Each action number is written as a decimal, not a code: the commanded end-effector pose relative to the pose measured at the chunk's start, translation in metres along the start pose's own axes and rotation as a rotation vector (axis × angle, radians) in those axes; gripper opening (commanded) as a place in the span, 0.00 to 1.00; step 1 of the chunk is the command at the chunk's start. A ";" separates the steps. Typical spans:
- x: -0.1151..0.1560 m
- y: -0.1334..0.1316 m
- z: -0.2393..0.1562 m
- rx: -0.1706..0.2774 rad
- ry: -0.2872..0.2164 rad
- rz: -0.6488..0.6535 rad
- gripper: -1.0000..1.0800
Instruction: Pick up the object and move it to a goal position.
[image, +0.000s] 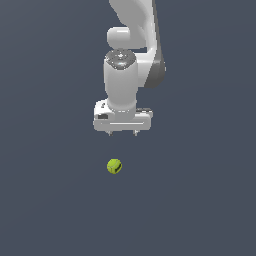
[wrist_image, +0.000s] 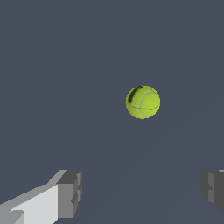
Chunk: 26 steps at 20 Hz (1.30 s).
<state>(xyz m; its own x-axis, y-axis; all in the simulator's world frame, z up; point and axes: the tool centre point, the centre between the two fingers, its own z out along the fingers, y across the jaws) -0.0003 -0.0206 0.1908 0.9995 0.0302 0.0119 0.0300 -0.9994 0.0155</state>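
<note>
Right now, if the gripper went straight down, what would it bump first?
Probably the bare floor. The open gripper has the tennis ball ahead of its fingers, not between them, though depth is unclear.

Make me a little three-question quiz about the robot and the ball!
1. True or false: the gripper is holding the ball.
2. What colour is the ball? A) red B) yellow-green C) blue
3. Fill in: the gripper's fingers stand wide ____.

Key: 1. False, the ball sits apart from the gripper and nothing is between the fingers. 2. B, with a dark mark on it. 3. open.
</note>
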 end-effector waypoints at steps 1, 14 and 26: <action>0.002 0.001 0.002 0.000 -0.001 -0.006 0.96; 0.037 0.020 0.045 0.003 -0.007 -0.154 0.96; 0.065 0.040 0.096 0.016 -0.009 -0.299 0.96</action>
<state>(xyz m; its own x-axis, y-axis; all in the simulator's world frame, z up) 0.0643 -0.0589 0.1000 0.9503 0.3114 -0.0013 0.3114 -0.9503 0.0026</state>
